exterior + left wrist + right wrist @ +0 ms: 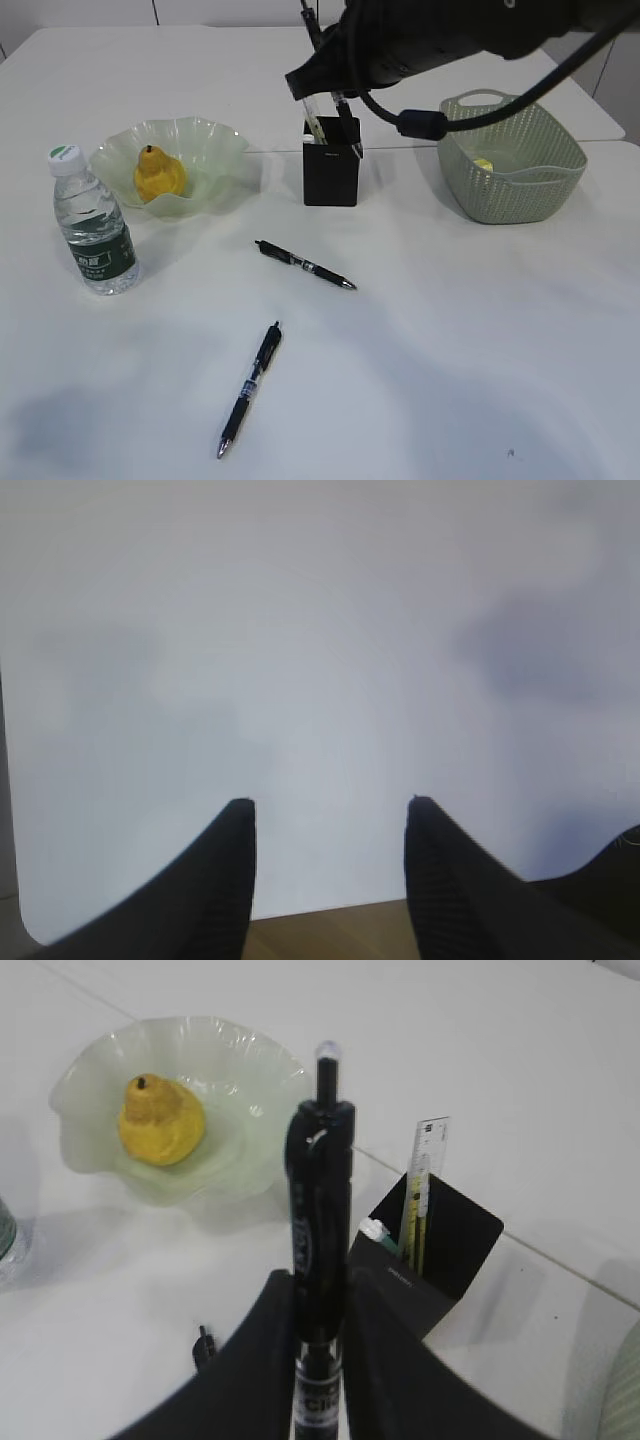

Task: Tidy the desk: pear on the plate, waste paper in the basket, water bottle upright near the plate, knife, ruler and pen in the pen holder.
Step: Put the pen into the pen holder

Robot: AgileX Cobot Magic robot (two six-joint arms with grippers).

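Black pen (318, 1250) gripped upright, centre of right wrist view: white lettering near bottom edge, partly cut off, unreadable. Small clear plastic bottle (92, 222), left of exterior view: dark green label, white print illegible. Clear plastic ruler (424, 1165): fine black markings, numbers too small.

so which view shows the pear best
The right wrist view: the pear is large and unblocked in the plate. The exterior view shows it smaller; the left wrist view shows only bare desk.

Glossy black arm (450, 35) trailing a black cable (500, 110); matte, textured black pincer fingers (215, 880).
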